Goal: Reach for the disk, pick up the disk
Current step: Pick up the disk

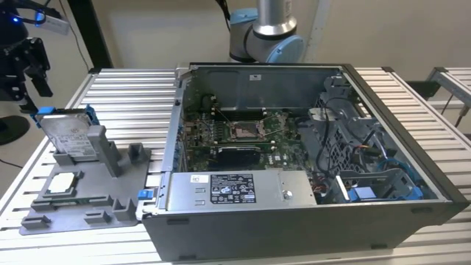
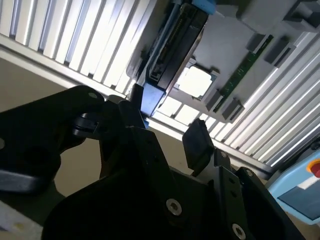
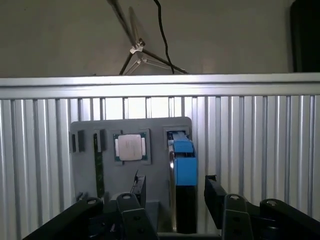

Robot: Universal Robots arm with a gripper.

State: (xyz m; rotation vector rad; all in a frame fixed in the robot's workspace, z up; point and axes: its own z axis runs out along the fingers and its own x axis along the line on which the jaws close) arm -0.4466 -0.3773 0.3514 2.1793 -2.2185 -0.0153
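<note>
The disk (image 1: pixel 68 134) stands upright on its edge in a slot of the grey holder tray (image 1: pixel 81 210), at the exterior view's left. It is silver-grey with a white label and blue bracket ends. My black gripper (image 1: pixel 32 91) hangs open just above the disk's top corner, apart from it. In the first wrist view the disk (image 3: pixel 183 165) shows edge-on, its blue bracket uppermost, between the two spread fingers (image 3: pixel 139 189) of the gripper (image 3: pixel 175 192). In the second wrist view the disk (image 2: pixel 172 47) lies just beyond the gripper (image 2: pixel 167 130).
An open computer case (image 1: pixel 412 160) takes up the middle of the slatted table (image 1: pixel 125 94), with a labelled grey metal box (image 1: pixel 235 190) at its front. A small silver chip (image 3: pixel 131 147) and a green memory stick (image 3: pixel 98 172) lie in the tray. A tripod (image 3: pixel 137 50) stands beyond the table edge.
</note>
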